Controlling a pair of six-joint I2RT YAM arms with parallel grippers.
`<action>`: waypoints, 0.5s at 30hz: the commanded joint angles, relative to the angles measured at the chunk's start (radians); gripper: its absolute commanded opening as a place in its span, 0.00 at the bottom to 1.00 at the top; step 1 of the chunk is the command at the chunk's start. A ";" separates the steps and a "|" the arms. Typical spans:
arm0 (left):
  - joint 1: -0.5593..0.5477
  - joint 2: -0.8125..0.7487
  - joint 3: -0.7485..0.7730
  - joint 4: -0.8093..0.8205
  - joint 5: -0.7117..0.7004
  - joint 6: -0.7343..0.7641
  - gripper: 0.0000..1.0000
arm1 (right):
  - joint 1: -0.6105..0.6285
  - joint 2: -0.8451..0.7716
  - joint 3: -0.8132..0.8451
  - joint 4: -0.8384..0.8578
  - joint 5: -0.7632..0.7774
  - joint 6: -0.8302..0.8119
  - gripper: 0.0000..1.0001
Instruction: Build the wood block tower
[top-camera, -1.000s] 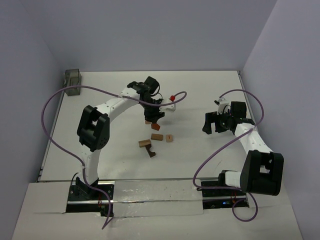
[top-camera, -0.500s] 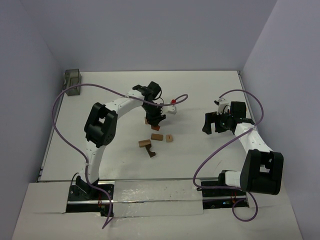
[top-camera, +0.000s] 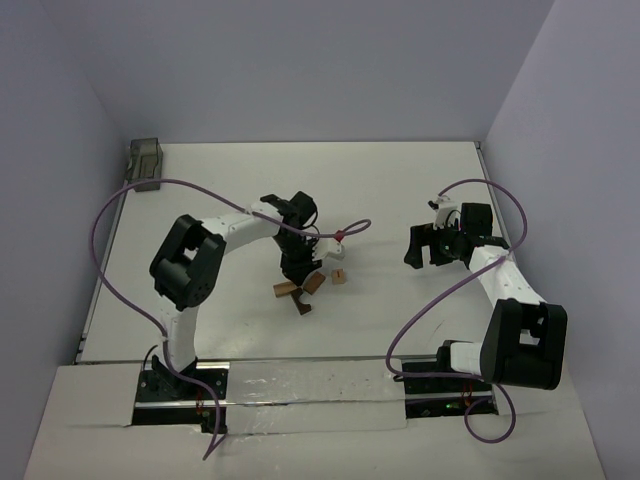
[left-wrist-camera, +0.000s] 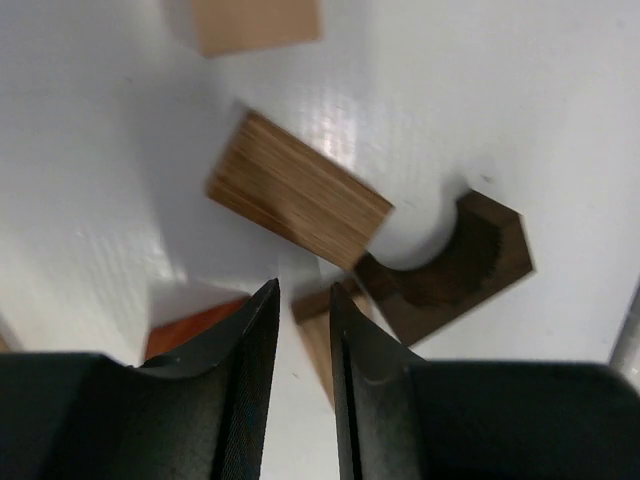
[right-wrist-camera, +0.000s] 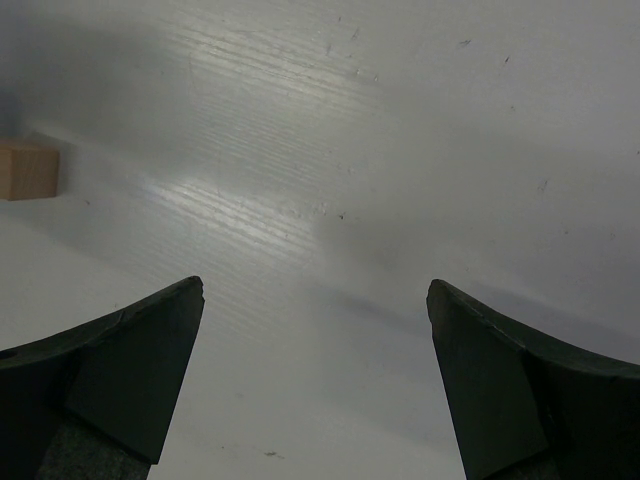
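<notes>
Left gripper (left-wrist-camera: 305, 300) stood with its jaws almost together, only a thin slit of white table (top-camera: 400, 180) showing between them and nothing pinched in it. It hung low over the scattered pieces of the wood block tower (top-camera: 305, 288), which lay unstacked at the centre of the overhead frame.

In the left wrist view a striped tan block (left-wrist-camera: 298, 190) lay tilted at mid-frame. Its lower right corner was just beside a dark arch piece (left-wrist-camera: 450, 265). A reddish piece (left-wrist-camera: 190, 325) showed at the lower left beside one finger, a small tan piece (left-wrist-camera: 318, 335) lay beyond the tips, and a pale tan block (left-wrist-camera: 255, 22) was cut by the top edge.

Right gripper (right-wrist-camera: 315, 290) was spread wide and held nothing, over bare table well to the right of the cluster. One tan cube (right-wrist-camera: 25, 168) sat at the left edge of its view. Bare surface ran from the pieces to the back wall and both side edges. A grey container (top-camera: 145, 158) sat in the upper left corner.
</notes>
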 joint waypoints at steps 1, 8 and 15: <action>-0.005 -0.109 -0.026 0.051 0.003 -0.031 0.38 | 0.005 0.008 0.055 -0.001 -0.022 0.009 1.00; -0.027 -0.138 0.116 0.070 -0.019 -0.149 0.57 | 0.005 0.006 0.051 0.009 -0.019 0.024 1.00; -0.149 -0.134 0.100 0.147 -0.094 -0.220 0.63 | 0.005 0.008 0.048 0.032 0.033 0.052 1.00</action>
